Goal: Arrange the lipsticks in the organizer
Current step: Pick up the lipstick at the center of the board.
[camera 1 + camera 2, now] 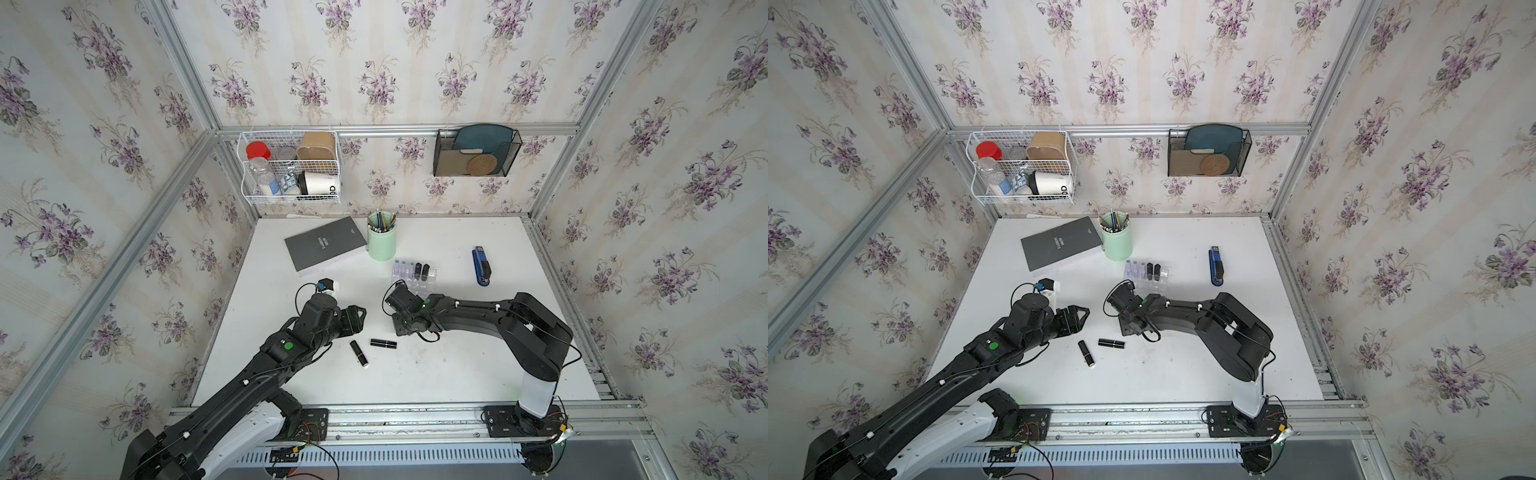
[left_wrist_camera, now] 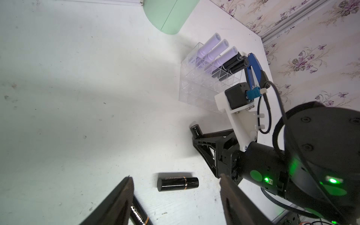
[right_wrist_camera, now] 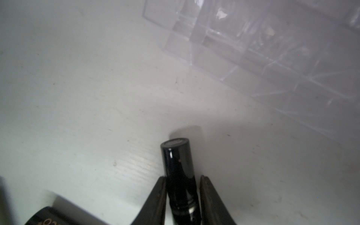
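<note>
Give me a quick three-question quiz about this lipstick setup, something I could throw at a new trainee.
1. True or false: the left gripper is holding a lipstick.
2. How many lipsticks stand in the organizer?
3. The right gripper is shut on: A) a lilac lipstick, B) a black lipstick, C) nothing.
Key: 1 false, its jaws are open and empty; 2 five; 3 B.

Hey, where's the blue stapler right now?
In both top views the stapler lies on the right side of the table, just right of the organizer and not touching it.
</note>
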